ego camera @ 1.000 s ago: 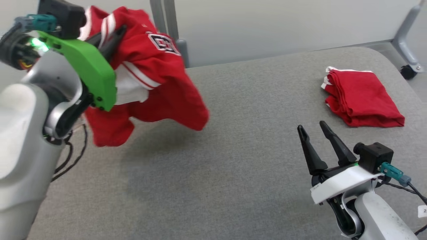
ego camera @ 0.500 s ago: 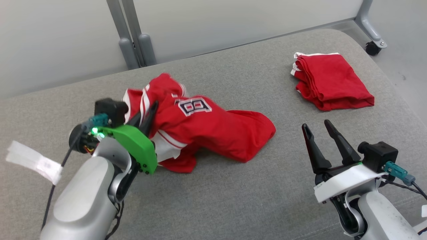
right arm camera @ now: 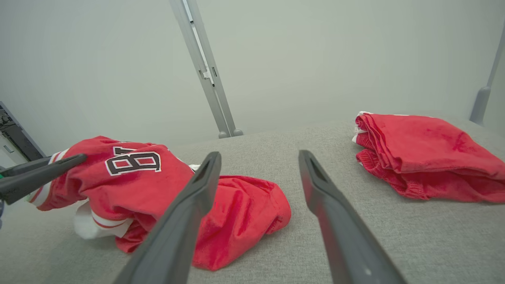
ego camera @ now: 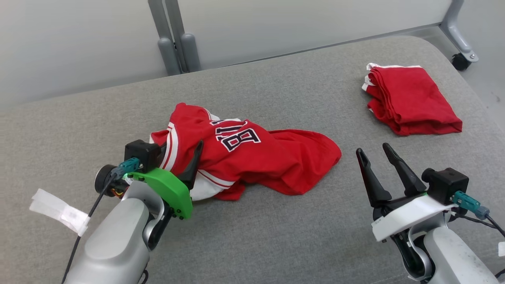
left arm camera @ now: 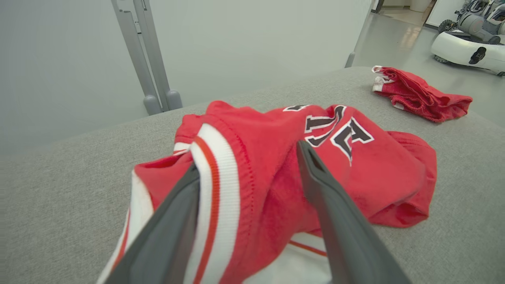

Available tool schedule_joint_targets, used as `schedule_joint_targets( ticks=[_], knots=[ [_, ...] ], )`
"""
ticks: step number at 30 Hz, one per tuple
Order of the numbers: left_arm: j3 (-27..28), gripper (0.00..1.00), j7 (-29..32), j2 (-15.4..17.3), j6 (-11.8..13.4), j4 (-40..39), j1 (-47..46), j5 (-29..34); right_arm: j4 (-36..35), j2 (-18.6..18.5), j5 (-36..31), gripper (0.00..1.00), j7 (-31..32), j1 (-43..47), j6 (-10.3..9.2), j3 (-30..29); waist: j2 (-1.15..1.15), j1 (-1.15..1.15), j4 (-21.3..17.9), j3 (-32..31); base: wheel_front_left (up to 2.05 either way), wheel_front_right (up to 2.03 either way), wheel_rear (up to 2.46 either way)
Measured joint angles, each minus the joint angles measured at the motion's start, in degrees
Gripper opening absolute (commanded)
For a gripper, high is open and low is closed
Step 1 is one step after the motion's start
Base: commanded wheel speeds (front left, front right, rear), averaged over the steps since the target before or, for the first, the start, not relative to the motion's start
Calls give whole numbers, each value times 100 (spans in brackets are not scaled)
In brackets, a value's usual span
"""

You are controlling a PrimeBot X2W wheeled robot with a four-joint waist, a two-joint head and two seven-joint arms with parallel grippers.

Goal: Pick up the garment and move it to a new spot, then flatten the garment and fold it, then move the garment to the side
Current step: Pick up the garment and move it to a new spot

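A red sports garment point(ego camera: 256, 157) with white striped trim and dark block lettering lies crumpled on a grey padded table point(ego camera: 276, 236), left of the middle. The left gripper point(left arm camera: 248, 156) sits low at the garment's near left end, with its two dark fingers spread wide. They straddle a raised fold of the striped hem without pinching it, and the left finger rests against the white band. The right gripper point(ego camera: 372, 149) hovers above bare table at the near right, just beside the garment's right end. Its fingers are also wide apart and hold nothing. A folded red cloth point(ego camera: 410, 100) lies at the far right of the table, well apart from the garment. Two grey metal posts point(ego camera: 175, 39) stand behind the table's far edge
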Motion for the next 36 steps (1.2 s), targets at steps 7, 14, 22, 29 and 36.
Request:
schedule_joint_targets(
  ticks=[7, 14, 22, 29, 36],
  knots=[
    [122, 100, -115, 420, 52, -689, 70, -58, -1, -55, -1, 100, 0, 143, 0, -88, 0, 0, 272, -190, 0, 0, 0],
    [524, 100, -175, 1003, 650, -1872, 768, -147, -31, -66, -3, 100, 0, 266, 0, -110, 0, 0, 522, -368, 0, 0, 0],
    [1158, 100, -307, 1195, 1405, -3223, 2078, -121, -86, -34, -12, 100, 0, 513, 0, -233, 0, 0, 649, -427, 0, 0, 0],
    [1694, 100, -324, 772, 1541, -3821, 2977, 314, -159, 33, -32, 100, 0, 677, 0, -379, 0, 0, 693, -408, 0, 0, 0],
    [2058, 100, -324, 347, 1292, -3858, 3338, 728, -190, 20, -107, 100, 0, 700, 0, -452, 0, 0, 707, -448, 0, 0, 0]
  ],
)
